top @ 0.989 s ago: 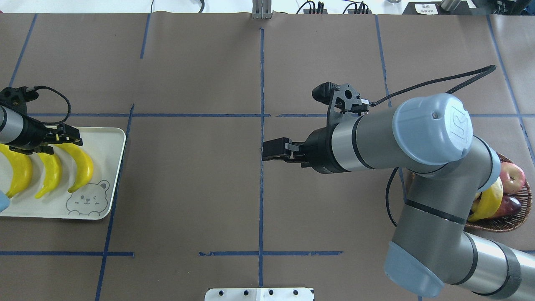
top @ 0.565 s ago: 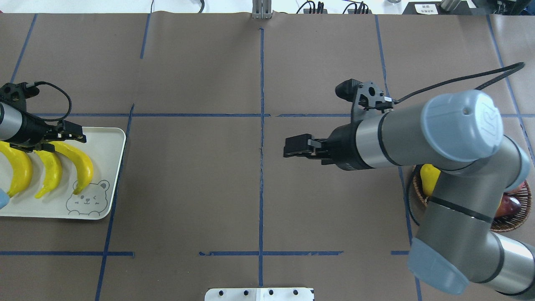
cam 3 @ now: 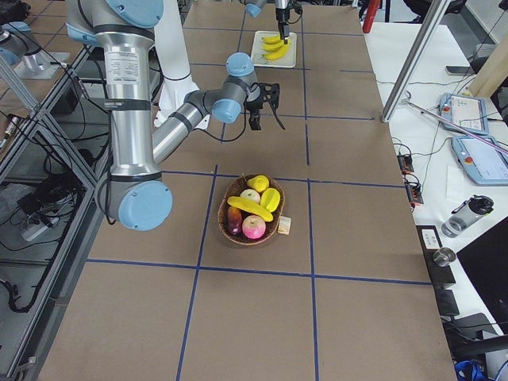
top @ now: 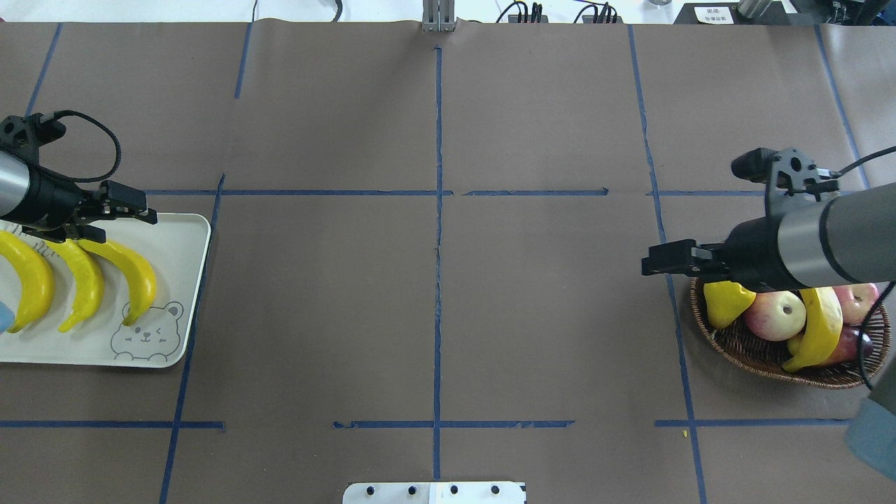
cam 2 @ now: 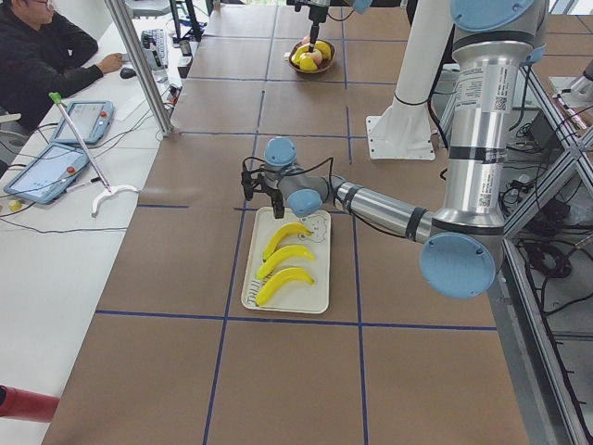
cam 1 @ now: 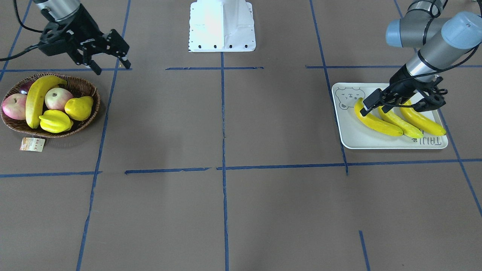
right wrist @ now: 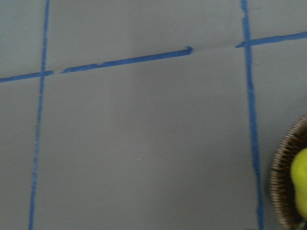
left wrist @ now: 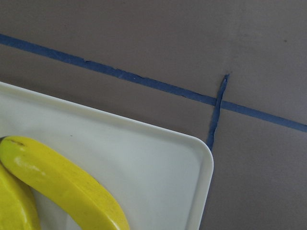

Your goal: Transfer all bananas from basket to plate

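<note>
Three bananas lie side by side on the plate, a pale tray with a bear drawing. My left gripper hovers open and empty just above their upper ends; it also shows in the front view. The left wrist view shows the tray corner and one banana and part of another. A fourth banana lies in the wicker basket at the right. My right gripper is open and empty, above the table just left of the basket; the front view shows its fingers spread.
The basket also holds two apples, a yellow pear, a starfruit and a dark fruit. Its paper tag lies on the table. The robot base plate is at the near middle edge.
My right arm has drawn back to the right from the table's middle to the basket's edge, uncovering the basket. My left gripper has lifted slightly off the bananas, which stay on the tray.
</note>
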You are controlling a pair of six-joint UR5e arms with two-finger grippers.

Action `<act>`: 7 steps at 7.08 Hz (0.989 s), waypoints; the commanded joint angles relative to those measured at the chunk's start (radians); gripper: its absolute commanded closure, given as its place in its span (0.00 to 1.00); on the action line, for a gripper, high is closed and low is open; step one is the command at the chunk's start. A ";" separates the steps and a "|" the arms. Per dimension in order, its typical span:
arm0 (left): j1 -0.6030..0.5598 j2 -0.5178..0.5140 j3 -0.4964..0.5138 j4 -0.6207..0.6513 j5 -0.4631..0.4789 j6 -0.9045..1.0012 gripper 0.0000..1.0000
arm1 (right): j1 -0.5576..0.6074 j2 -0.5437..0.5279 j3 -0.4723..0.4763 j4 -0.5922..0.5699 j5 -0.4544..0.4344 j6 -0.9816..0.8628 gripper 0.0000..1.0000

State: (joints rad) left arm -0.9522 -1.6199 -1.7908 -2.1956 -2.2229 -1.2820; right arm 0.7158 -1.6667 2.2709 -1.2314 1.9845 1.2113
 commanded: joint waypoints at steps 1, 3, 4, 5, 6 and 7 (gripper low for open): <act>0.004 -0.031 -0.016 0.000 0.002 -0.083 0.00 | 0.039 -0.225 0.007 0.066 0.008 -0.042 0.00; 0.007 -0.037 -0.015 0.000 0.003 -0.085 0.00 | 0.080 -0.326 -0.144 0.322 0.055 -0.027 0.00; 0.007 -0.037 -0.015 0.000 0.003 -0.085 0.00 | 0.106 -0.331 -0.190 0.331 0.077 -0.029 0.00; 0.009 -0.038 -0.015 0.000 0.005 -0.085 0.00 | 0.111 -0.332 -0.226 0.331 0.070 -0.032 0.00; 0.009 -0.038 -0.015 0.000 0.005 -0.085 0.00 | 0.108 -0.326 -0.249 0.329 0.065 -0.032 0.00; 0.010 -0.044 -0.013 0.002 0.005 -0.085 0.00 | 0.103 -0.314 -0.278 0.329 0.057 -0.032 0.00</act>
State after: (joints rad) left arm -0.9431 -1.6598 -1.8052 -2.1947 -2.2183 -1.3667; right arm 0.8212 -1.9903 2.0284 -0.9034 2.0485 1.1800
